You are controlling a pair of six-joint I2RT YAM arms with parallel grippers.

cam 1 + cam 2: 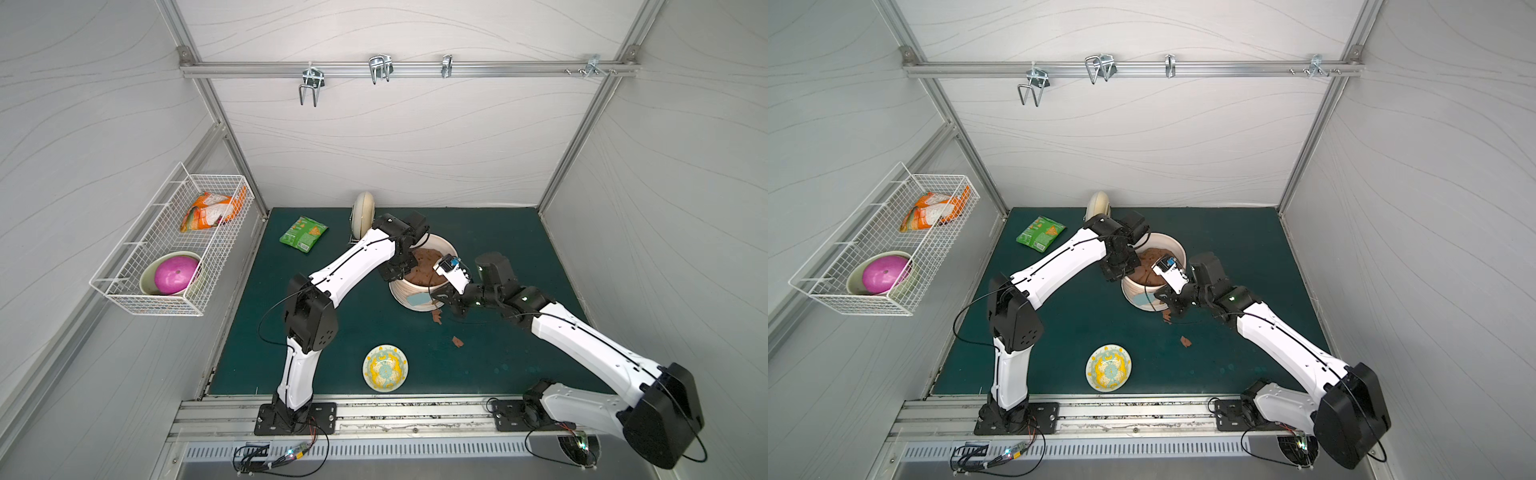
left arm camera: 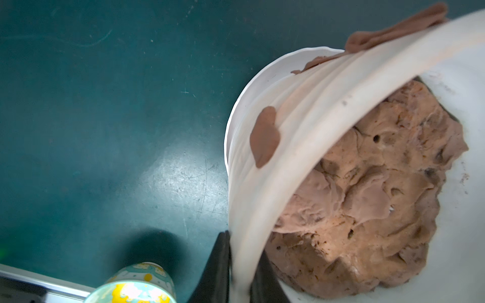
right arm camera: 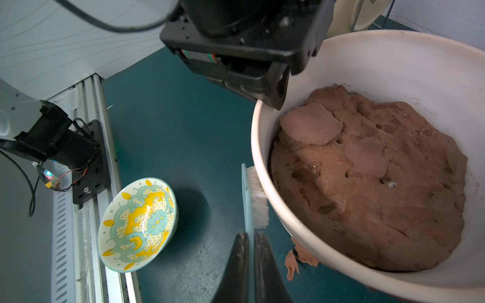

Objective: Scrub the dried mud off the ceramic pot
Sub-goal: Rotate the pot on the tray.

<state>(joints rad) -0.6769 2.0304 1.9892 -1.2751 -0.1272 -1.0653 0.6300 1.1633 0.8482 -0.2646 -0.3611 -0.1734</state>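
— Cream-white ribbed ceramic pot (image 1: 442,246): where does it stand?

— On the dark green mat (image 1: 498,249), towards the back and about mid-width, between the two arms. Both top views show it. A cracked brown soil mass (image 3: 367,183) fills it.

— Any dried mud (image 2: 265,136) on it?

— Yes. The left wrist view shows one reddish-brown patch stuck to the outer ribbed wall, and more smeared further round, down towards the flared base. Loose flakes lie on the mat just beside the base, with one more nearer the front edge.

— What is the left gripper (image 2: 242,249) doing?

— It is clamped over the pot's rim, one finger outside the wall and one inside, next to the soil.

— And the right gripper (image 3: 250,236)?

— It is closed on the pale blue back of a scrubbing brush (image 3: 256,199). The white bristles press against the pot's outer wall, below the rim, on the side facing the front edge.

— What else is around?

— A yellow-and-teal patterned bowl (image 1: 385,368) sits near the front edge, well apart from the pot. A green snack bag (image 1: 303,234) lies at the back left. A cream plate (image 1: 364,212) stands on edge just behind the pot. On the left wall hangs a white wire basket (image 1: 124,291) holding an orange packet (image 1: 212,212) and a cream bowl with a pink ball (image 1: 176,274).
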